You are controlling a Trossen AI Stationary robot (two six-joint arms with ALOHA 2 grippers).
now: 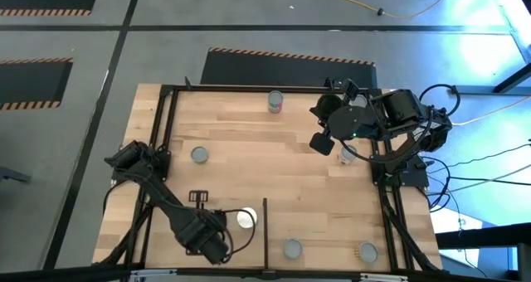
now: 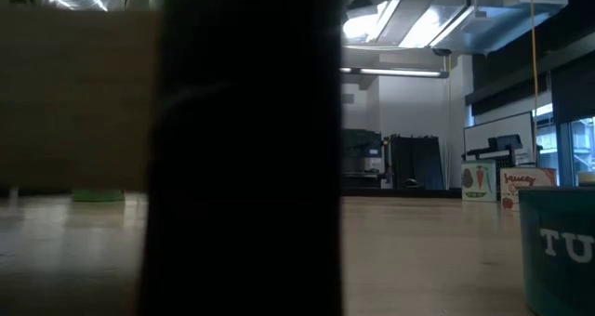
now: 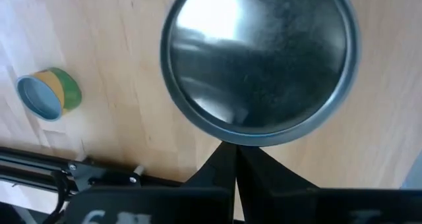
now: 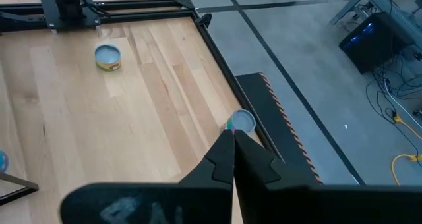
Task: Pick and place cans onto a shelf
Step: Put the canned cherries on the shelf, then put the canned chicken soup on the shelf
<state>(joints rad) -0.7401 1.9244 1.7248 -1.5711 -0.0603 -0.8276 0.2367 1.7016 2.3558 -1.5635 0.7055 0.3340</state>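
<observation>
**Left gripper closed beside bright-topped can; no grasp secured**

The wooden table (image 1: 274,174) carries the black-framed shelf (image 1: 332,245) area at its near edge, split by a thin divider bar (image 1: 265,228). Cans stand scattered: one at the far edge (image 1: 275,102), one mid-left (image 1: 199,155), two grey-topped ones (image 1: 292,249) (image 1: 367,251) already right of the divider, and one under the right arm (image 1: 348,155).

The left gripper (image 3: 235,151) sits low at the near-left, directly against the bright-topped can (image 1: 246,218). In the left wrist view its fingers are clenched together, tips meeting just at the can's rim (image 3: 260,59), not around the body. Judgement: nothing is grasped.

The right gripper (image 4: 233,140) waits over the far-right of the table, fingers pressed shut and empty.

Recommendation: release the left fingers fully, advance so they straddle the can's wall on both sides, then close squarely at mid-height. Closing at the rim risks tipping or pushing the can toward the divider.
</observation>
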